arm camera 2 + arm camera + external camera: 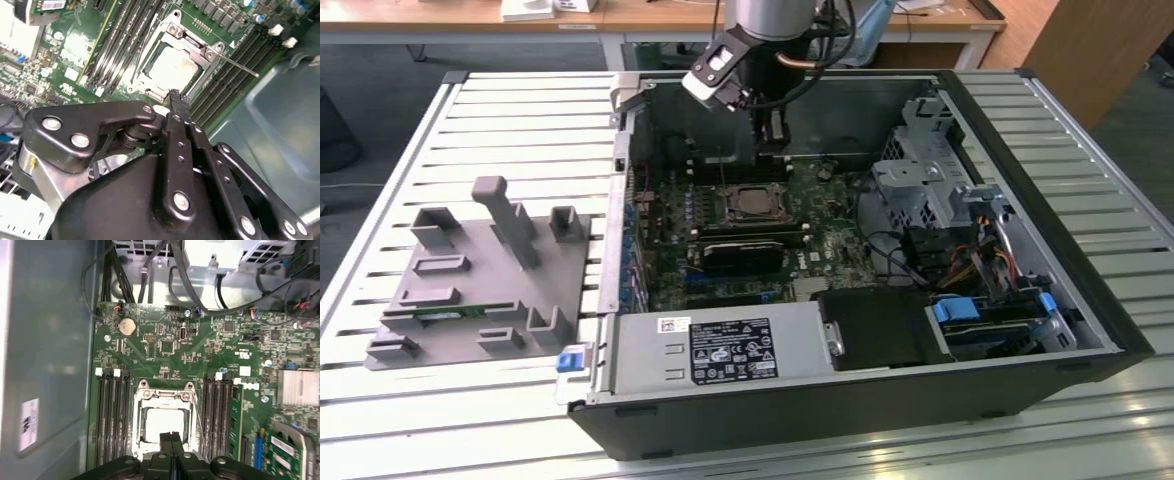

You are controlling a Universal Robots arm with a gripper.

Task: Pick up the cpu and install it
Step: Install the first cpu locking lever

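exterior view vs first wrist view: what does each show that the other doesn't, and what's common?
Exterior view: grey fixture tray on the slatted table, and the power supply.
First wrist view: coin battery and a white label on the case wall.
Both: cpu lying in its socket, with the shut, empty pincer close by it.
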